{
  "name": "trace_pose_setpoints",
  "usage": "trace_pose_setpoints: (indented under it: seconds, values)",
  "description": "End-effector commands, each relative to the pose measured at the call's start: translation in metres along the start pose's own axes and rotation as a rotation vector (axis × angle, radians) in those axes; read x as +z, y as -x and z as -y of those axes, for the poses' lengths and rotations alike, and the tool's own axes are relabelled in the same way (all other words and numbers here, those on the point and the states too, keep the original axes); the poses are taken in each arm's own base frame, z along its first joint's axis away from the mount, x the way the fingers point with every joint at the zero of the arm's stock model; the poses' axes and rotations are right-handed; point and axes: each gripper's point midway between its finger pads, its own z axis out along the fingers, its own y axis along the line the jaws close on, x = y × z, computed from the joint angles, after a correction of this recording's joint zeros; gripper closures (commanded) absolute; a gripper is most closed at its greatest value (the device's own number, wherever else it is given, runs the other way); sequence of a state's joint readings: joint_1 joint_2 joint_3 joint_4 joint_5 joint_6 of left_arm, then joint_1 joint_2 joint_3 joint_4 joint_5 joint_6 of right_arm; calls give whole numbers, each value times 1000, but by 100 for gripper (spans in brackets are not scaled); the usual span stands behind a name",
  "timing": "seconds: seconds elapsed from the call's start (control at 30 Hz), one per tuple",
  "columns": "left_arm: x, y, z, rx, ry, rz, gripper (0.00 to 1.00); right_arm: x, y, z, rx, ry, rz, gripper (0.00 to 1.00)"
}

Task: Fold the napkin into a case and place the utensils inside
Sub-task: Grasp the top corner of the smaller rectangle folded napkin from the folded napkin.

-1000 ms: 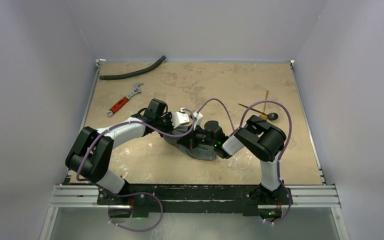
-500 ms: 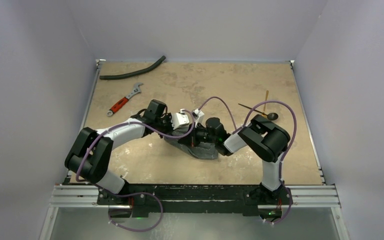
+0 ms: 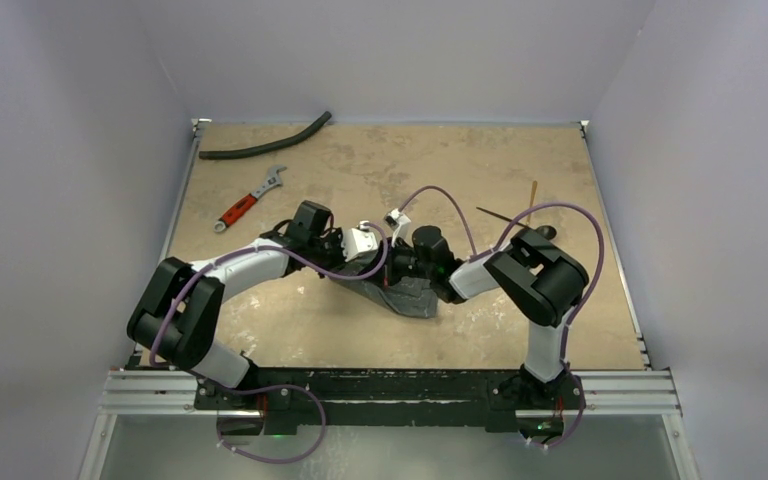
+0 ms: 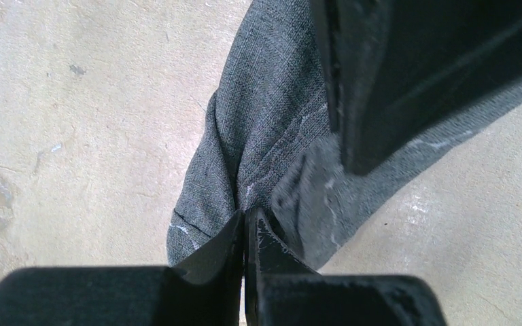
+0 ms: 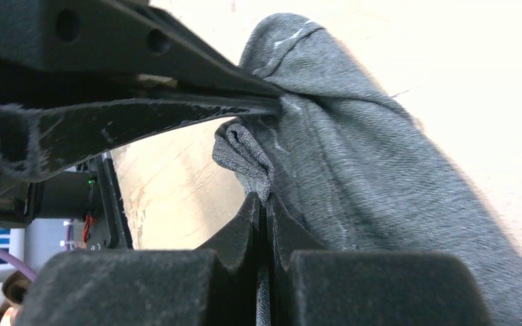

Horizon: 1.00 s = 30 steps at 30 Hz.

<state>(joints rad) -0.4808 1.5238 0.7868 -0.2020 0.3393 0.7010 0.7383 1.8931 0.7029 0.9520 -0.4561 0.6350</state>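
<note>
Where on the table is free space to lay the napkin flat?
Free: the wide far middle of the table, between the hose and wrench on the left and the utensils on the right. Also the near strip before the napkin. Crowded: the centre, where the left gripper and right gripper pinch it.

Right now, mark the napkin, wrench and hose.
napkin (image 3: 410, 299): top view, near edge of the grey cloth.
wrench (image 3: 239, 210): top view, red handle.
hose (image 3: 265, 148): top view, middle of its length.
</note>
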Motion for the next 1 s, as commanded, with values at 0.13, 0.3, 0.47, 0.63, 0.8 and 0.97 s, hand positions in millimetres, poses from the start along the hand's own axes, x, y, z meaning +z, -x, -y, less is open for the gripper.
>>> trace_pose_setpoints:
  seconds: [0.13, 0.3, 0.47, 0.63, 0.8, 0.97]
  values:
    - [-5, 10, 4, 43, -8, 53, 100, 10, 22, 18, -1, -84, 11, 100]
    - [-6, 11, 2, 41, 0, 57, 100, 13, 13, 36, 20, -159, -34, 100]
    - [-7, 19, -7, -2, 33, 67, 93, 12, -5, 55, 37, -232, -89, 100]
    - [-7, 21, -7, -28, 31, 66, 84, 8, -18, 61, 44, -253, -118, 100]
    - [-6, 28, -13, -62, 44, 81, 82, 8, -26, 65, 36, -272, -143, 100]
    - [-1, 30, -15, -82, 47, 89, 82, 9, -44, 67, 50, -279, -180, 100]
